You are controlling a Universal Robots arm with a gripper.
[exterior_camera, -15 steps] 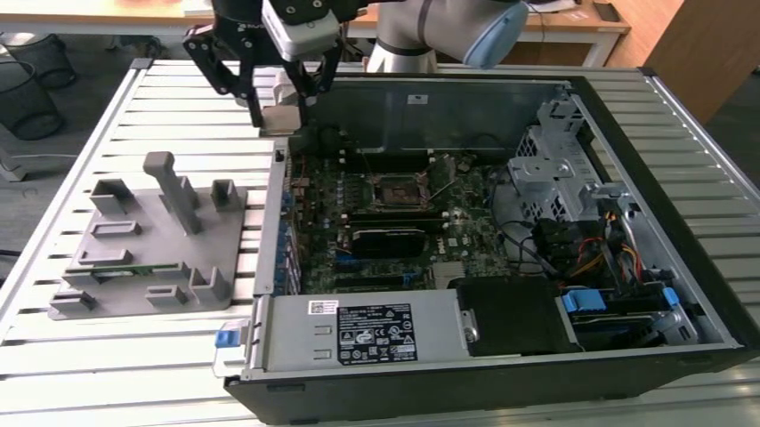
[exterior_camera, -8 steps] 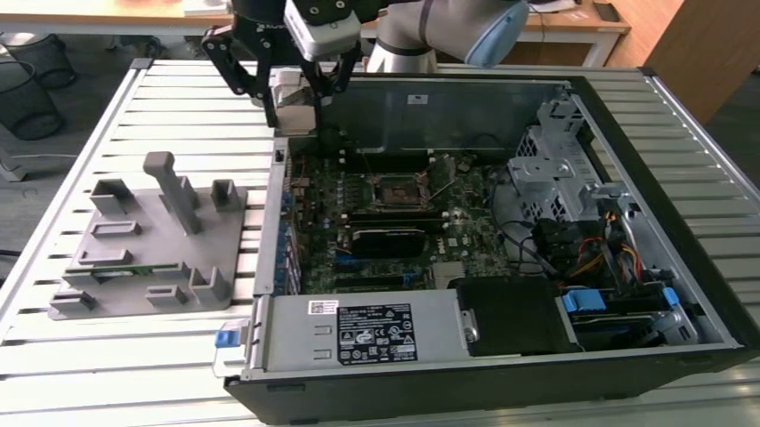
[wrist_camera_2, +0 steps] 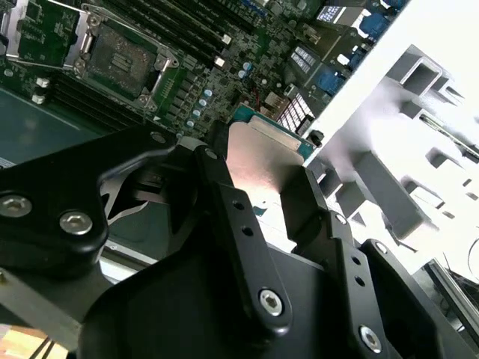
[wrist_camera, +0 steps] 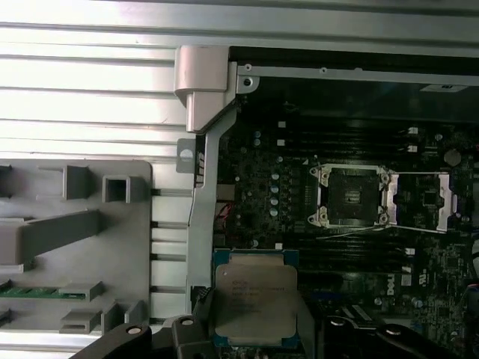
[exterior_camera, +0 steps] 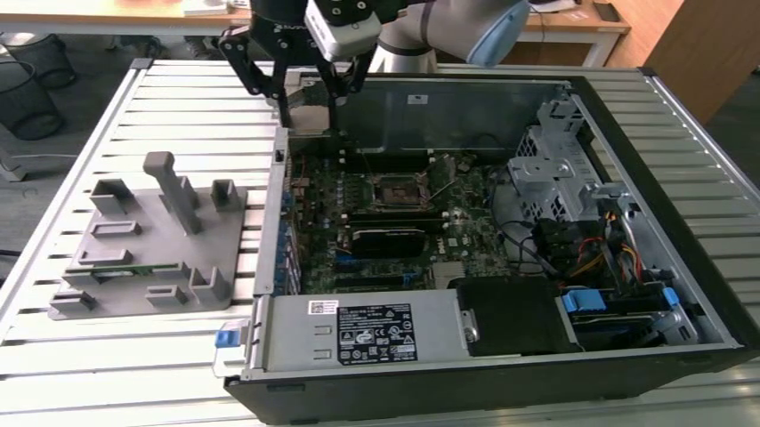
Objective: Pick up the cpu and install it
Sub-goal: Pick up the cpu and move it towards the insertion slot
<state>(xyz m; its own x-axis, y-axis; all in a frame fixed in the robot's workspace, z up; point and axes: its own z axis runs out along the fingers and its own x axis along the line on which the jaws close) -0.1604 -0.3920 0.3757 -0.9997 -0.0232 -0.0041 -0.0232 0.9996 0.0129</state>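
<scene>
cpu [wrist_camera: 254, 298] is pinched edge to edge between the gripper [wrist_camera_2: 263, 179] fingers [wrist_camera_2: 224, 202], metal lid toward the wrist cameras, with faint print too small to read. open socket [wrist_camera: 352, 196] lies below the tool, apart from the chip. a printed white label [exterior_camera: 380, 332] sits far from the tool.

One cpu [wrist_camera: 254, 295], one pincer [exterior_camera: 310, 107], one open computer case [exterior_camera: 475, 98], one grey fixture tray [exterior_camera: 119, 267], and seemingly two wire bins [exterior_camera: 27, 102].
</scene>
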